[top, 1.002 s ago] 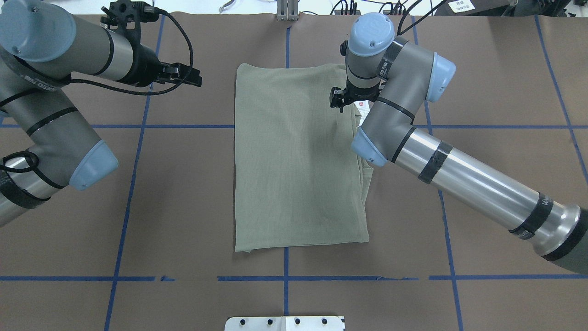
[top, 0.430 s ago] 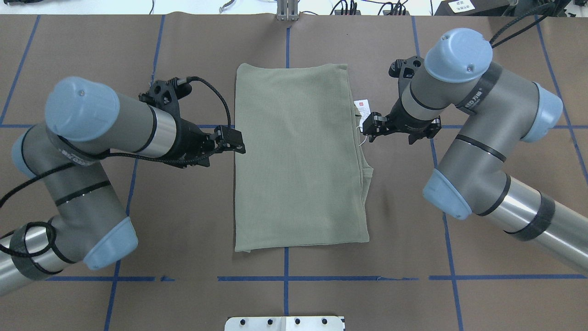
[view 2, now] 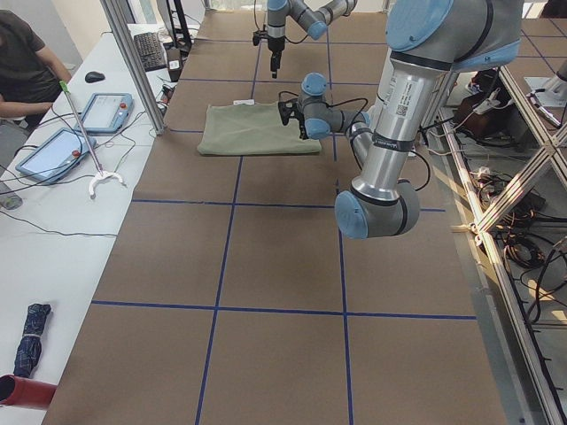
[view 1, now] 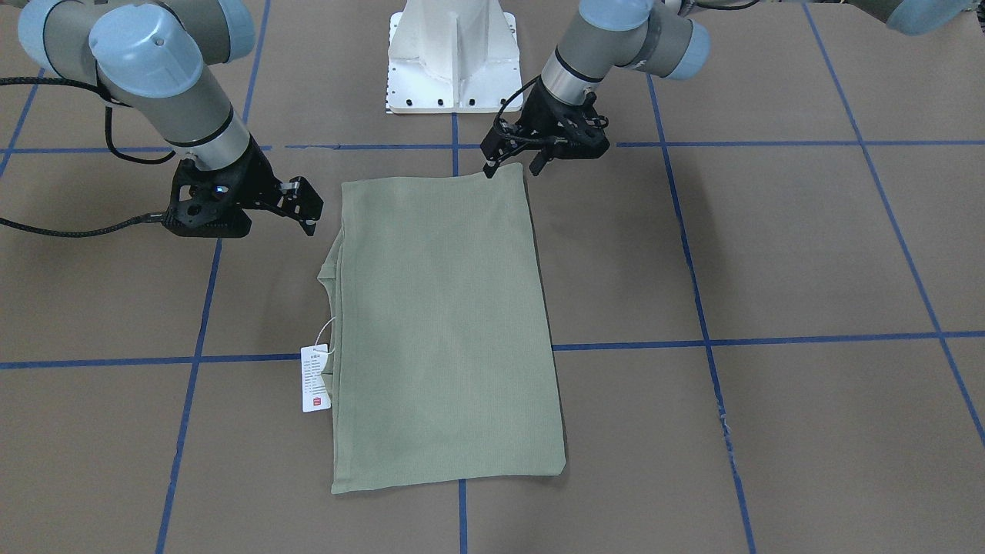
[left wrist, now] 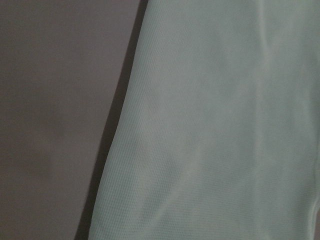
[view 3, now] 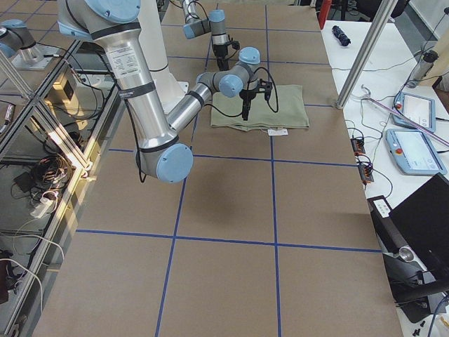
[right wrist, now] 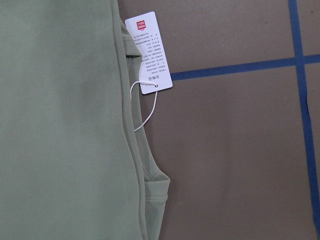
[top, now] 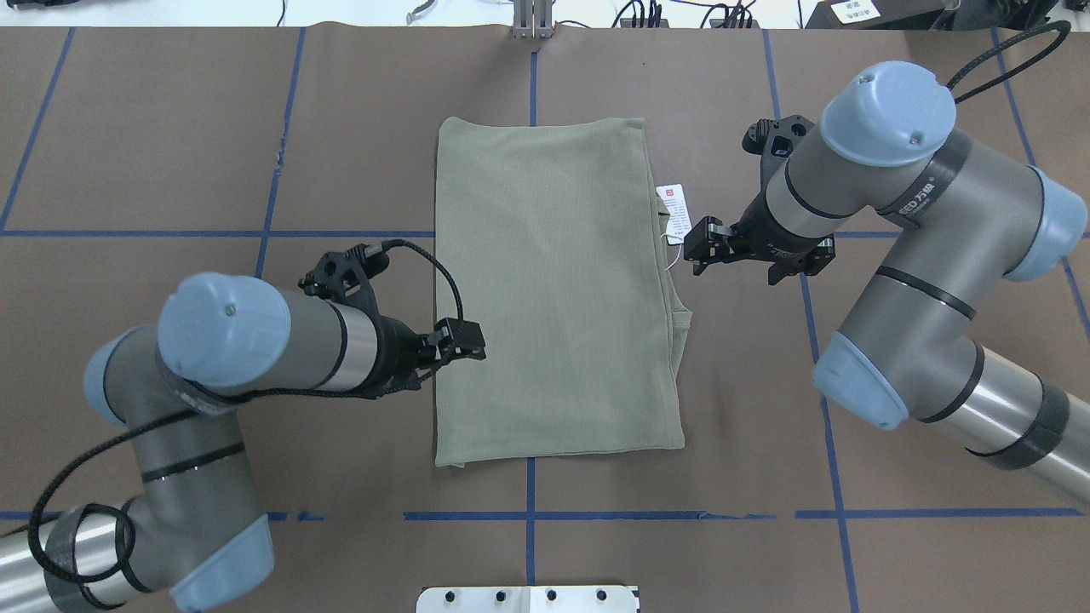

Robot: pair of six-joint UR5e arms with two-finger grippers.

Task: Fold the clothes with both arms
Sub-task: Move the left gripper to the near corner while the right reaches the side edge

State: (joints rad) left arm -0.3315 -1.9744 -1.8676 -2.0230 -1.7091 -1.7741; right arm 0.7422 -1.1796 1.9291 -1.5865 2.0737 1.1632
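Note:
The sage-green shirt (top: 553, 289) lies flat on the table, folded into a tall rectangle; it also shows in the front view (view 1: 446, 323). Its white hang tag (top: 677, 213) with a red mark sticks out at the right edge, and shows in the right wrist view (right wrist: 148, 52). My left gripper (top: 467, 342) is open, low at the shirt's left edge; in the front view (view 1: 510, 165) it sits at the shirt's corner nearest the base. My right gripper (top: 694, 249) is open and empty, just off the right edge beside the tag. The left wrist view shows only shirt fabric (left wrist: 215, 125) and table.
Brown paper with blue tape lines (top: 528, 515) covers the table. The white pedestal base (view 1: 452, 58) stands at the robot's side. In the left side view a person (view 2: 22, 62) sits at a white bench with tablets (view 2: 106, 111).
My left gripper has moved from the far left towards the robot and onto the shirt's left edge. My right gripper has come off the shirt's top and moved out beside the tag.

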